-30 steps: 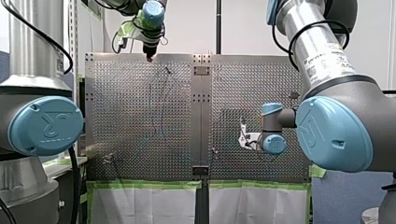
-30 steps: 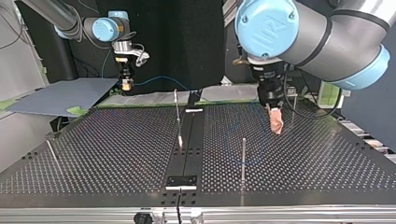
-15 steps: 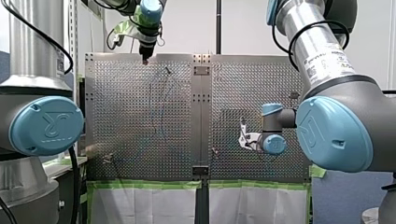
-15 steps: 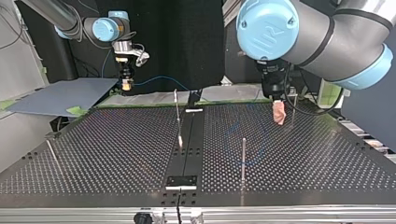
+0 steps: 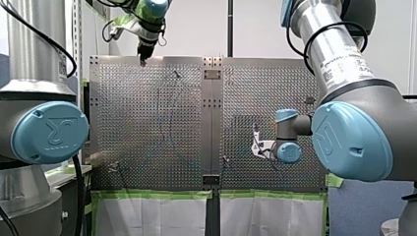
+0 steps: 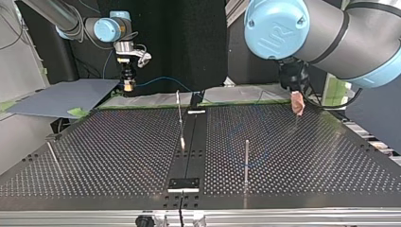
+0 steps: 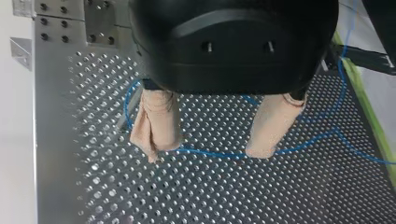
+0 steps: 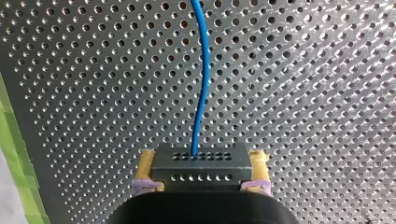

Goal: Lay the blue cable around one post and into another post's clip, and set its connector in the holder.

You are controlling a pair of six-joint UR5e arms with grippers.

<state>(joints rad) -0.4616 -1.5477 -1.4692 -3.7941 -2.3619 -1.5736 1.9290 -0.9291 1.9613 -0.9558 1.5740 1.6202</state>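
My right tool (image 8: 201, 173) is clamped on the grey, box-shaped connector (image 8: 201, 158), yellow pads (image 8: 147, 168) against its ends. The thin blue cable (image 8: 201, 84) leaves its hole-dotted face and runs over the perforated metal counter (image 8: 327, 93). My left tool (image 7: 208, 151) gapes wide and holds nothing, its beige-wrapped fingers (image 7: 156, 126) over a slack curve of cable lying on the counter.

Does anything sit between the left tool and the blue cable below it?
Nothing visible does. The left tool, open, hangs over the blue cable, which lies bare on the perforated table.
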